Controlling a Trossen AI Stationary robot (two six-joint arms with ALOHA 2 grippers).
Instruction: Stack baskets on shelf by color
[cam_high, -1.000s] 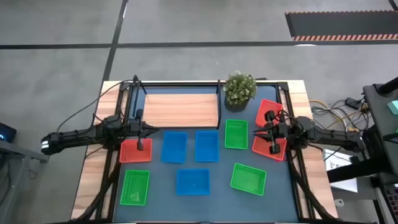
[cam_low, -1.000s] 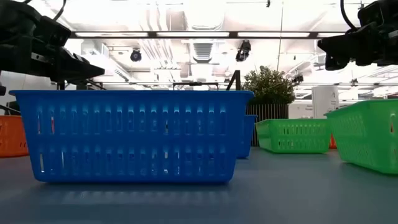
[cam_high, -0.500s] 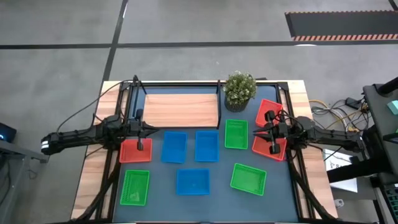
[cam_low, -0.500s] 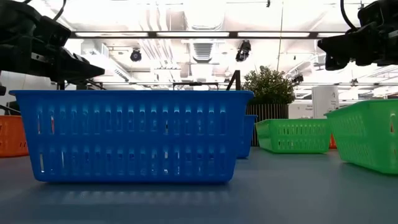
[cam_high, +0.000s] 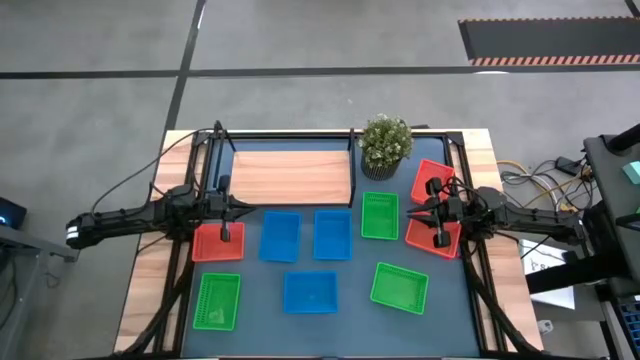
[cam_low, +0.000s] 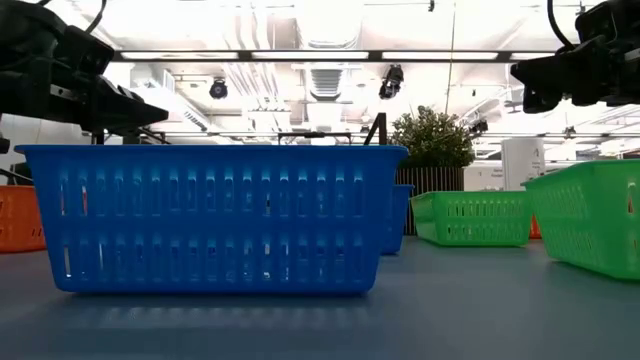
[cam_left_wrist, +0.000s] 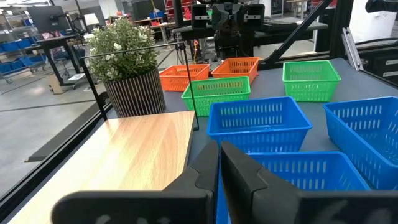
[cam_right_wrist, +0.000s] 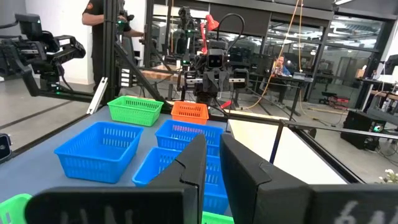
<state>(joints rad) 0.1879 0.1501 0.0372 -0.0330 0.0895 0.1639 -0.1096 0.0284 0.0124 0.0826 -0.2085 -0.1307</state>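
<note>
In the high view the wooden shelf (cam_high: 290, 175) lies at the table's far side. On the tabletop stand three blue baskets (cam_high: 280, 236) (cam_high: 331, 234) (cam_high: 310, 292), three green ones (cam_high: 218, 301) (cam_high: 380, 216) (cam_high: 399, 286) and three red-orange ones (cam_high: 218, 242) (cam_high: 432, 180) (cam_high: 432, 238). My left gripper (cam_high: 243, 208) hovers shut over the shelf's near left corner, above the left red-orange basket (cam_left_wrist: 181, 76). My right gripper (cam_high: 411, 212) hovers shut between the two right red-orange baskets, beside the far green basket. Neither touches anything. The nearest blue basket (cam_low: 210, 215) fills the low view.
A potted plant (cam_high: 385, 145) stands at the shelf's right end, close to the far red-orange basket. Black frame rails run along the table's left and right sides. Bare tabletop (cam_high: 350, 320) shows along the near edge between the baskets. Both arms hang above basket height (cam_low: 100, 100) (cam_low: 570, 70).
</note>
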